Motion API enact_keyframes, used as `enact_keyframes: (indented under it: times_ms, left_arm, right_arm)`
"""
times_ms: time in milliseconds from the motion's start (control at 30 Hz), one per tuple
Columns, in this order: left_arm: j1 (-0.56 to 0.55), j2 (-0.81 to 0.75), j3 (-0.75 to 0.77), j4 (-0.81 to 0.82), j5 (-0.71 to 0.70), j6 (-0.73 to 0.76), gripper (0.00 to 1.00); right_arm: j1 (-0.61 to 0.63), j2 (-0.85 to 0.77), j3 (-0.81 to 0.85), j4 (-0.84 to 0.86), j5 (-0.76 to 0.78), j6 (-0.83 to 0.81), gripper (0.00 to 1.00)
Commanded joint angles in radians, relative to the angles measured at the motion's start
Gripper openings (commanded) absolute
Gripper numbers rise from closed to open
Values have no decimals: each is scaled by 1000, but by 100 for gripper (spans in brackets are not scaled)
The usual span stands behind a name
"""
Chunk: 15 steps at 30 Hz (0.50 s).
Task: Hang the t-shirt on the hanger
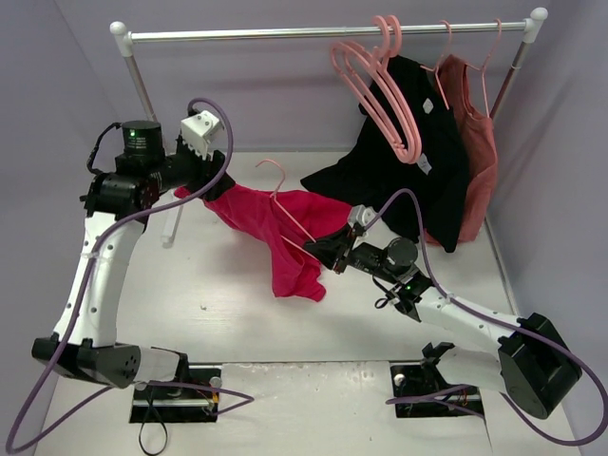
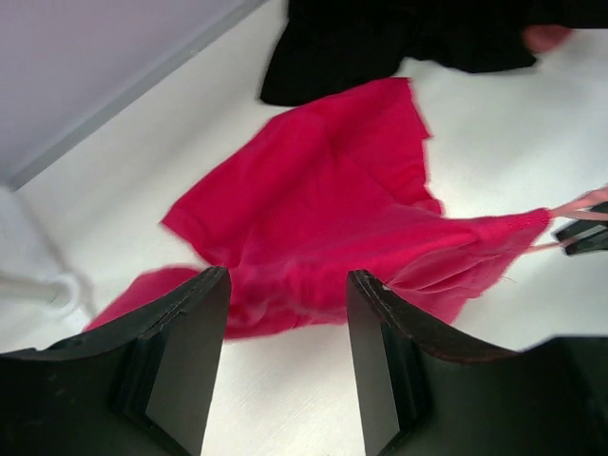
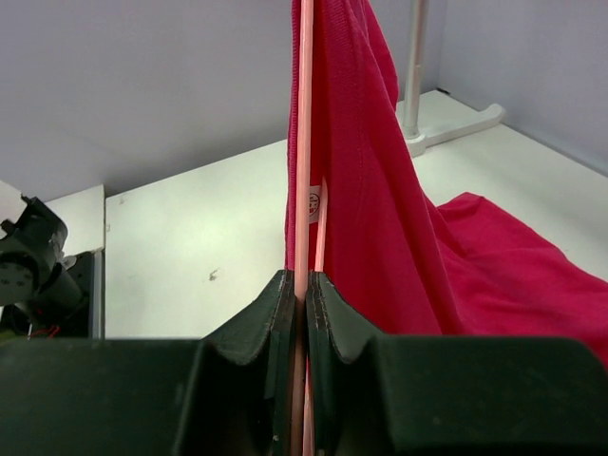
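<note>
Crimson-pink t-shirt [image 1: 271, 223], slumped on the table [image 1: 190, 285] against the hanger [image 3: 303, 142]; right gripper [image 3: 302, 285] clamps the hanger's rod, left gripper [image 2: 287, 275] hangs open above the cloth, so threading seems unfinished and next calls for grasping a shoulder.

You see only the hook, one arm and part of the lower bar of the hanger [image 1: 294, 217]; the t-shirt [image 1: 271, 228] covers the rest. The left wrist view blurs the black shirt [image 2: 380, 38], cut off at its top edge. The neck label [image 3: 313, 201] is unreadable.
</note>
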Motion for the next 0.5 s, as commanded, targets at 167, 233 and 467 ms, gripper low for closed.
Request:
enact_keyframes:
  times_ms: [167,233,467]
  left_arm:
    - [24,99,201,-134,422,196,51]
    - [24,111,201,-185,446,235,51]
    - [26,149,159,-262,463,308,51]
  right_arm:
    - [-8,-10,74,99,-48,-6,0]
    - [-9,-7,79,96,-51,-5,0]
    - [-20,2,85,91,-70,2,0]
